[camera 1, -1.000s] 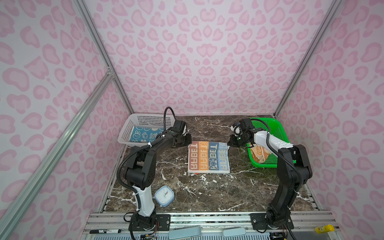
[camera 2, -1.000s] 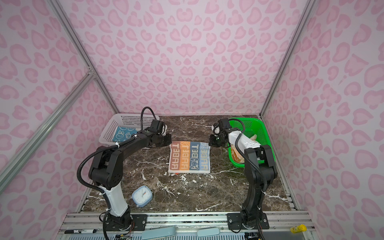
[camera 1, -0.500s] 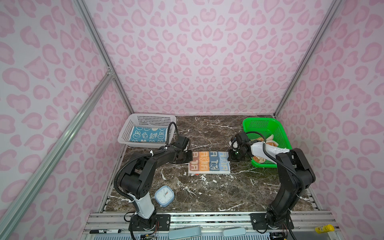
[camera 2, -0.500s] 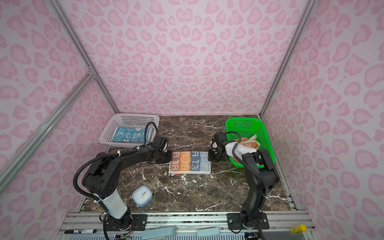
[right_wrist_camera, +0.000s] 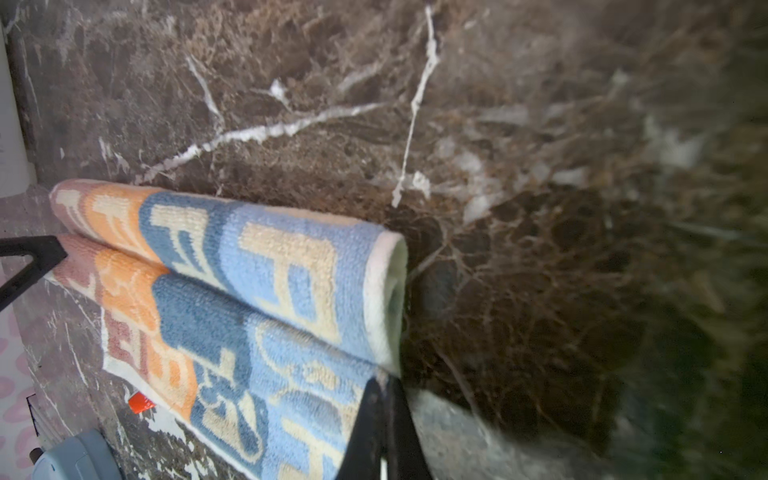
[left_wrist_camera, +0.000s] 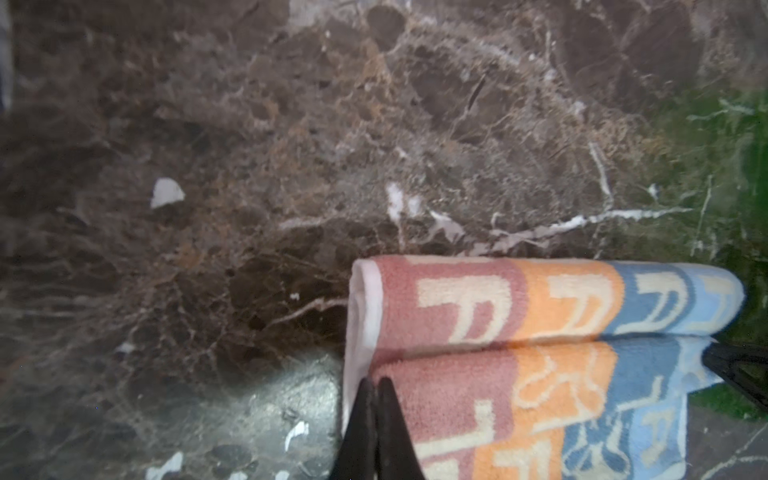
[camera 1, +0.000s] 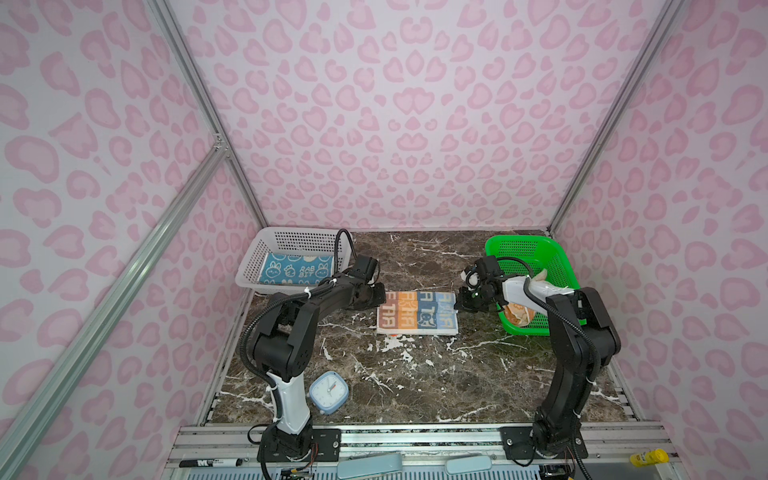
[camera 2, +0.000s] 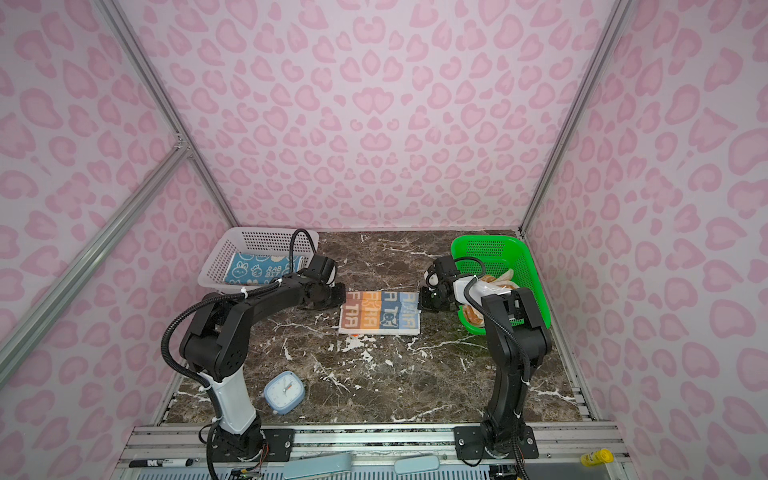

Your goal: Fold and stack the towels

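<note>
Your left hand [camera 1: 380, 296] sits low at the far left corner of the block-print towel [camera 1: 417, 313]; in the left wrist view its fingers [left_wrist_camera: 358, 432] are pressed together on the cloth's white-edged corner, with no gap between them. Your right hand [camera 1: 459, 305] mirrors it at the far right corner; its fingers [right_wrist_camera: 401, 436] are likewise pinched tight on that corner. The block-print towel lies mid-table [camera 1: 415, 374], between the two baskets; a soft rounded fold runs along its far edge, and the near part lies flat on the marble. Blue towel [camera 1: 297, 269] lies flat inside the white basket [camera 1: 307, 243], far left, bunny print up. Orange towel [camera 1: 519, 316] sits crumpled in the green basket [camera 1: 523, 249], far right, partly hidden by your right arm. Small blue clock [camera 1: 328, 390] rests by the left arm's base, well apart from the towels.
</note>
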You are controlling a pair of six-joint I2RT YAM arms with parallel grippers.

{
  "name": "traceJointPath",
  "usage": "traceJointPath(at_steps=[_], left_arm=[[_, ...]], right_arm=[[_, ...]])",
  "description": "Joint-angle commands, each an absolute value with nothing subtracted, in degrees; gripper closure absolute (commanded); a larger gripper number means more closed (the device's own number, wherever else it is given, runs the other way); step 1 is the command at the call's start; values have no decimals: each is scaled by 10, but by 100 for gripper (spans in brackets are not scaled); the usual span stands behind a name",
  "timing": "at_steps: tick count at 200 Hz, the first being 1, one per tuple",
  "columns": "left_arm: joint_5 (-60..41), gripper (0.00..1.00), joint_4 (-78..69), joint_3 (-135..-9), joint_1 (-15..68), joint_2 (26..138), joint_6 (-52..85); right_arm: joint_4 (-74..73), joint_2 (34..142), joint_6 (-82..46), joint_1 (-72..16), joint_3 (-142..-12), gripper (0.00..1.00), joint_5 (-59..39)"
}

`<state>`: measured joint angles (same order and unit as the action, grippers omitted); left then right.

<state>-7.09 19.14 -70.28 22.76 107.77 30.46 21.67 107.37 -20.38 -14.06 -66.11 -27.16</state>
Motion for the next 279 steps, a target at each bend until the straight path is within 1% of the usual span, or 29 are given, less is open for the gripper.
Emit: traceJointPath(at_steps=[1, 34, 105, 191, 231, 279], left_arm=[[-50, 96, 228, -715, 224, 1066, 298], [-54, 96, 228, -704, 223, 1047, 303], [-58, 96, 209, -647, 230, 1003, 318], [-55, 96, 187, -613, 251, 1028, 328], [-48, 96, 188, -616, 252, 1042, 327], [-35, 96, 203, -620, 252, 999, 324]], right_arm=[[256, 1052, -200, -138, -666, 100, -239], [267, 1022, -197, -138, -656, 100, -238], [262, 998, -199, -156, -618, 100, -229], [239, 1022, -202, -164, -591, 100, -227], [232, 1026, -203, -165, -582, 100, -226], [250, 988, -203, -165, -588, 100, -221]])
